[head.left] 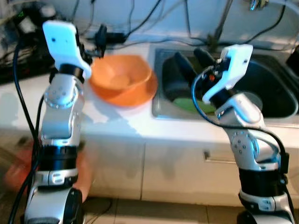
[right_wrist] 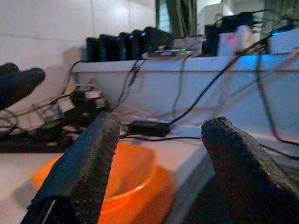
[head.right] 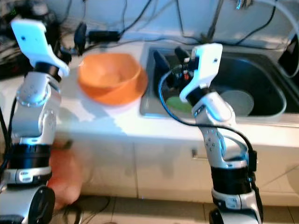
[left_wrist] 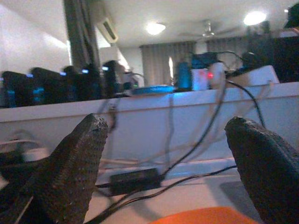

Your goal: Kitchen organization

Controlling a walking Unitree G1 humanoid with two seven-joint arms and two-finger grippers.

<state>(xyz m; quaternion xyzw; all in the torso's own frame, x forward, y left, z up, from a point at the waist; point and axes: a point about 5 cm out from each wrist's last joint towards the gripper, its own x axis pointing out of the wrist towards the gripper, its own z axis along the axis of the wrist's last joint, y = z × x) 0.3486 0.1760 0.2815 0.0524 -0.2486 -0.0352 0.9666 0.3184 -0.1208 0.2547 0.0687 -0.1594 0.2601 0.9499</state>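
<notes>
An orange bowl (head.left: 122, 77) sits in an orange plate (head.left: 150, 91) on the white counter (head.left: 117, 126), just left of the steel sink (head.left: 157, 109). My left gripper (head.left: 97, 43) is raised behind the bowl's left rim, open, with nothing between its fingers (left_wrist: 74, 168); the bowl's rim (left_wrist: 196, 217) lies just below them. My right gripper (head.left: 191, 60) hovers over the left end of the sink, open and empty, pointing towards the back wall. In the sink lie a green item (head.left: 187, 103) and a white round dish (head.right: 238, 101).
Black cables and a power adapter (head.left: 114, 36) run along the back of the counter, with dark boxes (head.left: 18, 60) at the far left. A tap (head.left: 254, 4) stands behind the sink. White cupboard doors (head.left: 187, 172) are below. A blurred reddish shape (head.right: 65, 179) is low on the left.
</notes>
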